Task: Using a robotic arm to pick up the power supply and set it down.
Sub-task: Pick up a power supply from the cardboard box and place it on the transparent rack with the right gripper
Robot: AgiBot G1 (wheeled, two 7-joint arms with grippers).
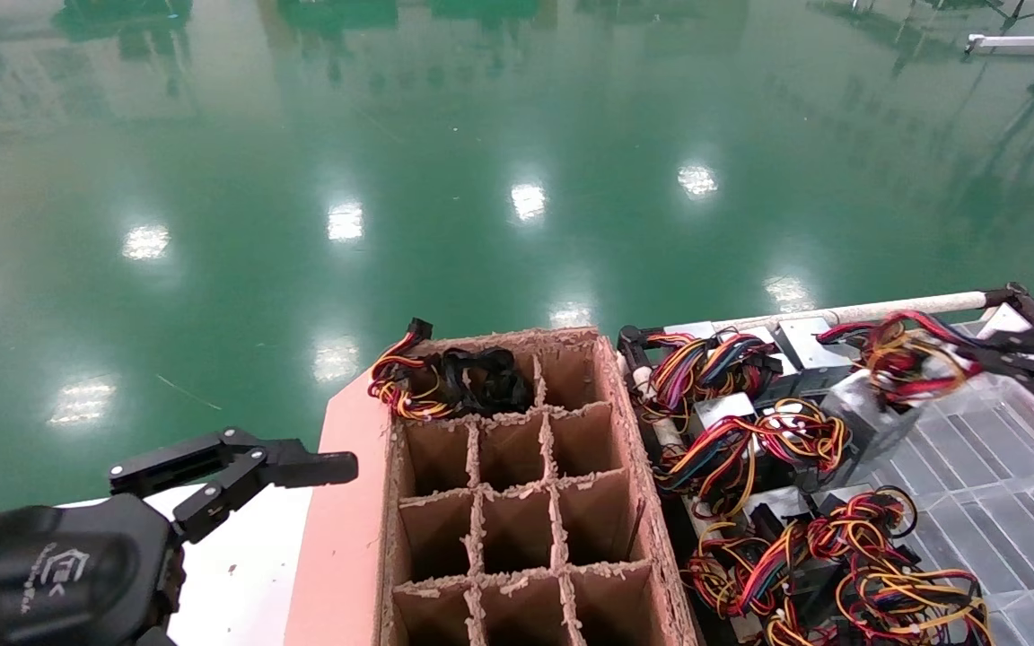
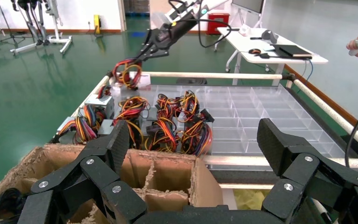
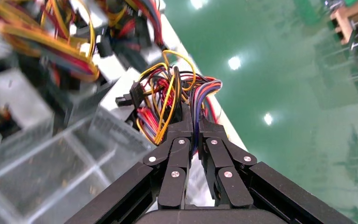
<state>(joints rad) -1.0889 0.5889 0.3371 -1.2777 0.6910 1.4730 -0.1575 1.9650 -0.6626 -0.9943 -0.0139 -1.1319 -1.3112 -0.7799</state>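
Right gripper (image 3: 192, 123), reaching in from the far right edge of the head view, pinches the wire bundle (image 3: 177, 100) of one power supply (image 1: 867, 408); its jaws are drawn nearly together on the red, yellow and purple leads. The silver-grey box hangs tilted below and to the robot's left of the jaws, above the clear compartment tray (image 1: 993, 475), so the load trails from the wires and is not held by its case. Its long axis appears to slope downward toward the heap of other supplies (image 1: 750, 449) packed along the tray's near-left side. In the left wrist view the same gripper (image 2: 142, 53) shows at the far corner of the tray, by the white rail (image 2: 214, 75), with the coloured loop dangling under it.

Left gripper (image 1: 239, 471) is parked low at the robot's left beside the cardboard divider grid (image 1: 517, 502), jaws spread wide and empty. One far-left cell of the grid already holds a bundle of wires (image 1: 445, 381).

Judgement: the right arm is the farther and the working one. Setting down depends on the box swinging beneath the grip, so the descent probably needs the case's lower edge to meet the surface first.
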